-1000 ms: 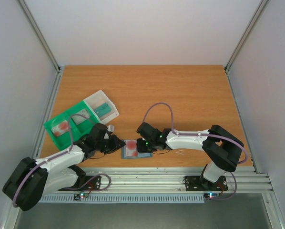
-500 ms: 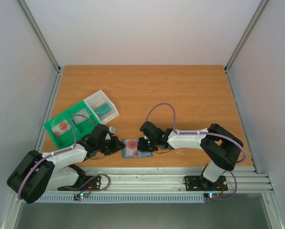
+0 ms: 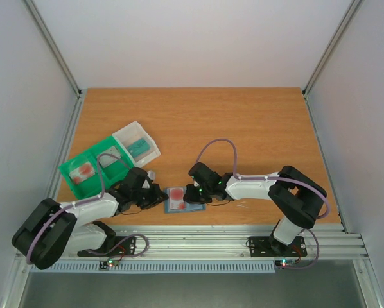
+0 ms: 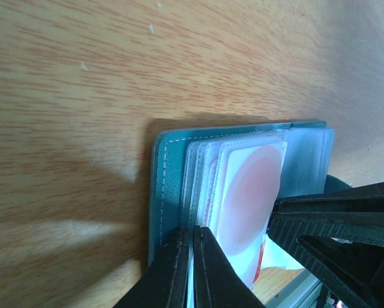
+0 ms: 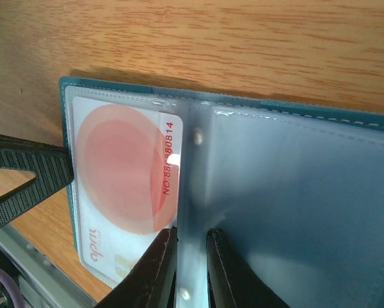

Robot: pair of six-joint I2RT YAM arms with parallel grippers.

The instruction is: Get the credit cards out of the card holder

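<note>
Left end effector (image 4: 191,269) is sitting still on the holder (image 4: 158,186), jaws pinching shut on its sleeve edges.
Right end effector (image 5: 191,256) is straddling the spine, nearly closed, probably pinning it against sliding; can't tell if it's gripping. Holder's lying open at the desk's (image 3: 243,122) near edge, red-circle card (image 5: 124,179) showing through a clear sleeve.

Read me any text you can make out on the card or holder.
"NO:88…80814" on the top card, right wrist view; glare hides the middle digits.
A small word near that card's lower corner: too blurred to read.
The card holder: no text visible.
</note>
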